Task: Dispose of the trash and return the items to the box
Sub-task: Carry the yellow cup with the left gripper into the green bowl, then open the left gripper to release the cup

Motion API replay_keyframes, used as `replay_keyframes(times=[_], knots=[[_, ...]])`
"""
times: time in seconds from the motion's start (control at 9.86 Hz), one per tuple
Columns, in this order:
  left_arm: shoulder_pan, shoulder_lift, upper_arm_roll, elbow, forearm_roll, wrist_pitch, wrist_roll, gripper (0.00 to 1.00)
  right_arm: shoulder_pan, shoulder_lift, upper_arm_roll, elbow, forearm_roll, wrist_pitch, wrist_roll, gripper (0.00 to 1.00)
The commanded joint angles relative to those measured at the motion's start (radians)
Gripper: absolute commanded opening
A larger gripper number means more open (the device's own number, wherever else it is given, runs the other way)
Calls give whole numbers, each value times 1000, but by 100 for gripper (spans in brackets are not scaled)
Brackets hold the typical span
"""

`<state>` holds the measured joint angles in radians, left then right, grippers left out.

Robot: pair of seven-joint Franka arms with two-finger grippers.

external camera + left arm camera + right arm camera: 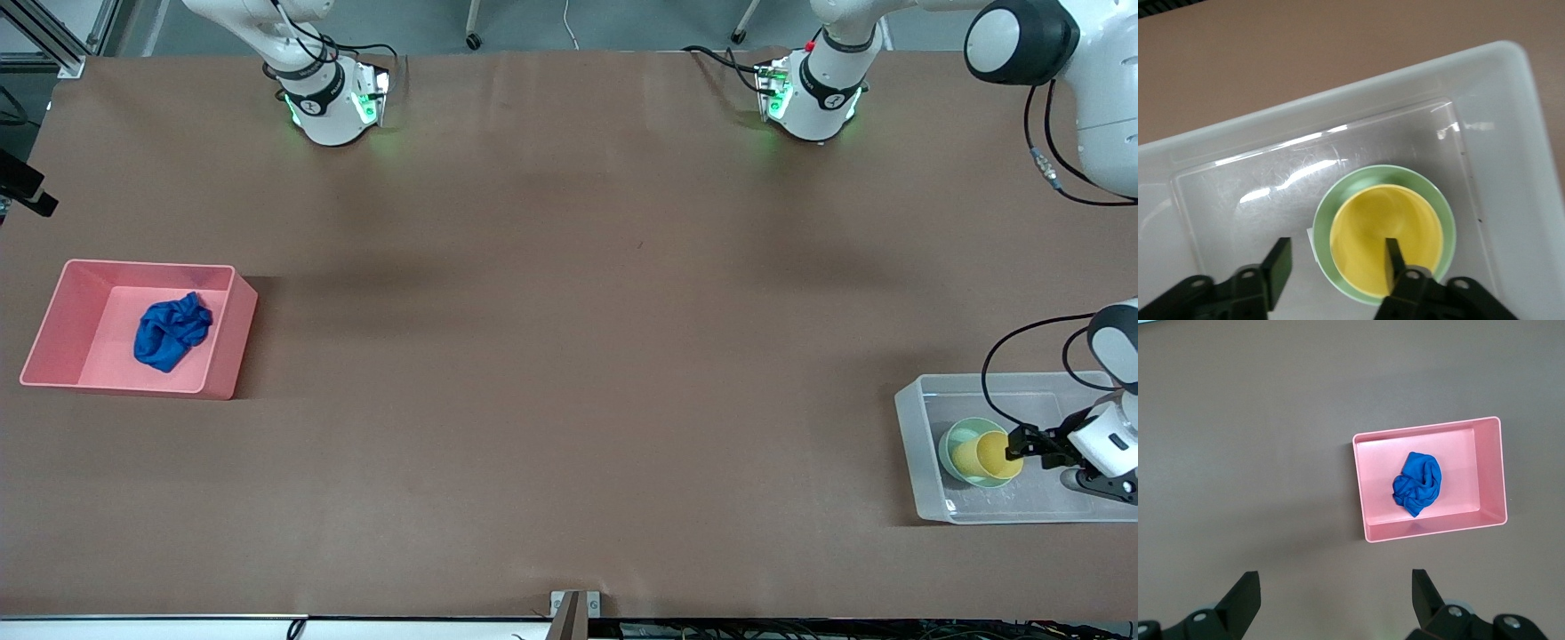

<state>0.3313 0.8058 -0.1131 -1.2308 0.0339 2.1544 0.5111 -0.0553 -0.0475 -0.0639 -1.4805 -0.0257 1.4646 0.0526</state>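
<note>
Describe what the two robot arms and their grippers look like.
Both arms are glossy white with black joint bands, green lights glowing at their bases and black cables looping along them. The left gripper and right gripper each carry two flat black fingers on black bolted mounts.

The box (916,444) is clear plastic, smooth and shiny, with bright glints on its floor; the yellow cup (1385,247) and the green bowl (1338,200) are smooth plastic; the blue wad (172,331) is soft, crumpled cloth; the pink bin (227,342) looks like dull plastic; the brown table (569,311) is matt.
</note>
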Motion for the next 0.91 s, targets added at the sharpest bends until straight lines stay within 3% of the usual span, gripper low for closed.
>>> replay_keyframes(times=[0.0, 0.41, 0.81], knots=[[-23, -68, -8, -23, 17, -92, -35, 100, -6, 3, 6, 11, -10, -12, 1, 100], [-81, -183, -25, -23, 6, -258, -130, 100, -6, 3, 6, 11, -10, -12, 1, 100], [-78, -336, -126, -50, 4, -482, -279, 100, -8, 3, 6, 11, -10, -13, -7, 100]])
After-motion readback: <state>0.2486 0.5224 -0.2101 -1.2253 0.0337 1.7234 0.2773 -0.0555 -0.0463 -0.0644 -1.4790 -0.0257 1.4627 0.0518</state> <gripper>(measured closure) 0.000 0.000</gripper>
